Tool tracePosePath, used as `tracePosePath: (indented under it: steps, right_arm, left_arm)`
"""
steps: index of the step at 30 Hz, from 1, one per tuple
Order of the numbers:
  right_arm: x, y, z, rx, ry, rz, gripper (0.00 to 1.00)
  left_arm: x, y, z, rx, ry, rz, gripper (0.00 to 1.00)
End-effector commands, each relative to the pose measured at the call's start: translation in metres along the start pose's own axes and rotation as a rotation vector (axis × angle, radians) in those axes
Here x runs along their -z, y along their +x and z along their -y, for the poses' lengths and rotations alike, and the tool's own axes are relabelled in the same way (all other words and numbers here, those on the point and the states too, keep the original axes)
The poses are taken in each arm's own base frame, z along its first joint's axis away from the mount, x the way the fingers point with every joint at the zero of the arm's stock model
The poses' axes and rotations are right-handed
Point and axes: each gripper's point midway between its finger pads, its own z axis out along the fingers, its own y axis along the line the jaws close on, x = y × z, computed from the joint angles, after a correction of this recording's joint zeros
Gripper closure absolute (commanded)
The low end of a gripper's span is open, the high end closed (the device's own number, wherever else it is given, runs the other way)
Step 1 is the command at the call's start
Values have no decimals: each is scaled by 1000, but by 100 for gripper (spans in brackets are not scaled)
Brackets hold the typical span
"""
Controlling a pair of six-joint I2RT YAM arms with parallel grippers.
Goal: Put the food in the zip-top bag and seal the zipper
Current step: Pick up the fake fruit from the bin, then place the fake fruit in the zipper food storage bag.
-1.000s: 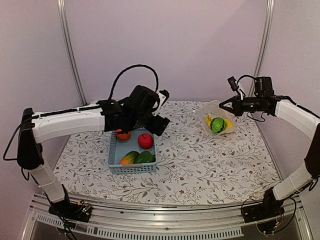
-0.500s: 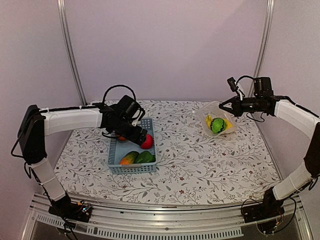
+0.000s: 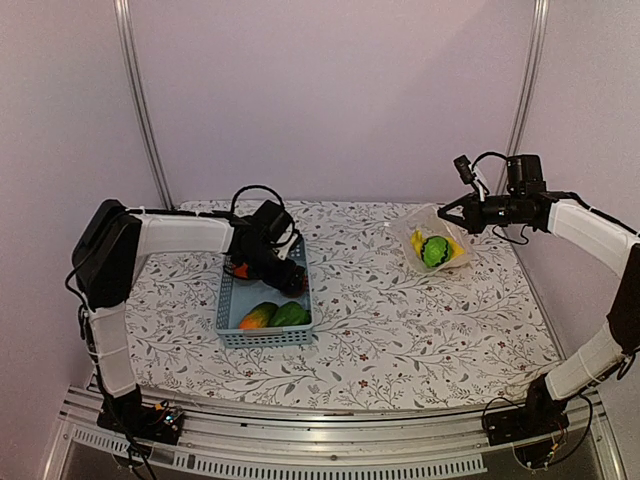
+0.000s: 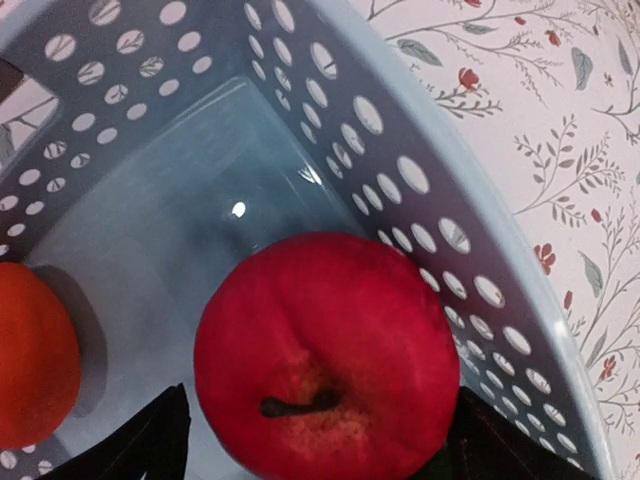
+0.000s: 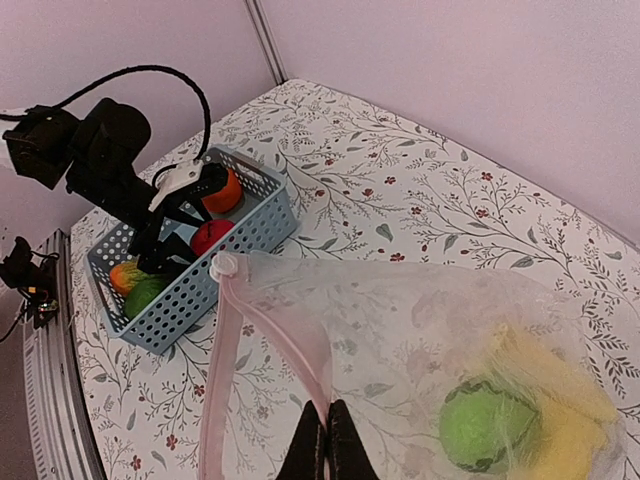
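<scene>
Top view: left arm folded low, left gripper [image 3: 289,279] dipped into the basket [image 3: 264,338] at the 9 o'clock side of the table [image 3: 400,330], orange [image 3: 240,270] beside it. Right arm stretched, right gripper [image 3: 446,213] on the bag [image 3: 452,262] at 2 o'clock.

Left wrist: fingers [image 4: 165,440] spread either side of the apple [image 4: 325,340]; contact unclear.

Right wrist: jaws pressed together, pinching bag film; zipper [image 5: 222,370] at 9 o'clock, unsealed, green fruit [image 5: 485,430] inside.

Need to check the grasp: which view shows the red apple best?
Left wrist: the red apple fills the frame, inside the basket. Right wrist shows it small and far; in the top view the left gripper hides it.
</scene>
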Motion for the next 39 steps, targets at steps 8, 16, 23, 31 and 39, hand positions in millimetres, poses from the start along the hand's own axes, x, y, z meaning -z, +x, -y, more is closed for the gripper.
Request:
tracePosePath:
  steps: [8,16,23,31,39]
  right_arm:
    - [-2,4,2,-4,3,-5,100]
    - [0,1,1,9,9,-1,100]
    - [0,1,-1,8,-7,0,100]
    - [5,-4,-4,23,1,10,100]
    - [7,-6,-8,24,-14,18,100]
  left_arm:
    - [3,-14,-20,11,-58,-33,47]
    - [130,-64,22,-80,-17,267,47]
    - [193,-100,129,-360,32,519,42]
    - [203,-125,231,-487,164,726,41]
    - [172,-159,271,-497,104,779,41]
